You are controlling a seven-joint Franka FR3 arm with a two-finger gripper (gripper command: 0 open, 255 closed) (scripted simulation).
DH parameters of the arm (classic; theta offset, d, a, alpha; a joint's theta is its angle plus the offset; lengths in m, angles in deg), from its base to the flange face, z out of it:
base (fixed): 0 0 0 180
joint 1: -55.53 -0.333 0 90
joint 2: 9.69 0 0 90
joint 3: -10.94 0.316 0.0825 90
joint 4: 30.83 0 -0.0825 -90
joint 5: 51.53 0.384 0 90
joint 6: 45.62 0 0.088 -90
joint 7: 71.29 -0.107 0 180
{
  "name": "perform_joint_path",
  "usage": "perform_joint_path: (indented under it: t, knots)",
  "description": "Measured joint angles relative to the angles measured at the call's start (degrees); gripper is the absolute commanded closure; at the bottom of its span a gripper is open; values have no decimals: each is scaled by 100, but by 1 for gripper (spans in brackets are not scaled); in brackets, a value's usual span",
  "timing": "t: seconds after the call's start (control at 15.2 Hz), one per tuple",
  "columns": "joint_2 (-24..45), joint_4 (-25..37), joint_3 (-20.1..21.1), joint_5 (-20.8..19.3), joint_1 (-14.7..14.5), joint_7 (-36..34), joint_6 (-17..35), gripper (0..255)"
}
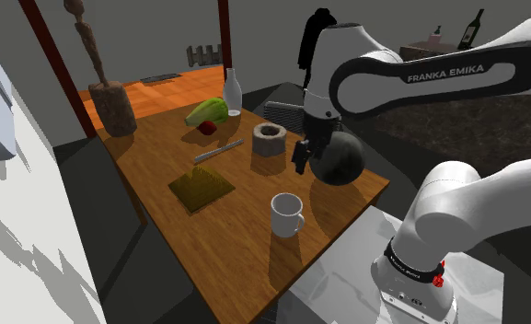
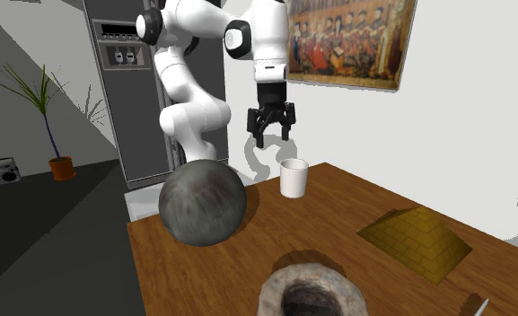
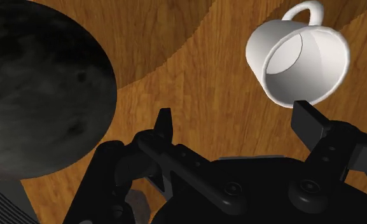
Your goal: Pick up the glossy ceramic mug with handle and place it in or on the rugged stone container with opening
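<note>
A white mug [image 1: 286,214] with a handle stands upright on the wooden table [image 1: 236,239], near the edge by the stand. The rough grey stone container [image 1: 268,138] with an open top sits farther along the table. My black gripper [image 1: 302,155] hangs open above the table between them, beside a dark sphere [image 1: 339,158]. In the second exterior view the gripper [image 2: 272,135] hovers above and just behind the mug [image 2: 294,177], and the stone container [image 2: 315,292] is close to the camera. The wrist view has the mug [image 3: 298,57] off beyond one fingertip [image 3: 309,118], with nothing between the fingers.
A big dark grey sphere [image 2: 202,201] rests on the table close to the gripper. A yellow stepped pyramid [image 1: 202,187], a thin metal rod [image 1: 219,150], a lettuce [image 1: 208,112], a clear bottle [image 1: 233,92] and a wooden sculpture [image 1: 107,92] occupy the far half.
</note>
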Motion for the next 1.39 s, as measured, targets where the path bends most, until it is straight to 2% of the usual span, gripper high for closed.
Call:
perform_joint_path:
  t: [0.4, 0.92, 1.39]
  knots:
    - [514, -638, 316, 515, -368, -183, 1121, 0]
    - [1143, -965, 500, 728, -484, -221, 2081, 0]
    - [1215, -1034, 509, 747, -488, -203, 2226, 0]
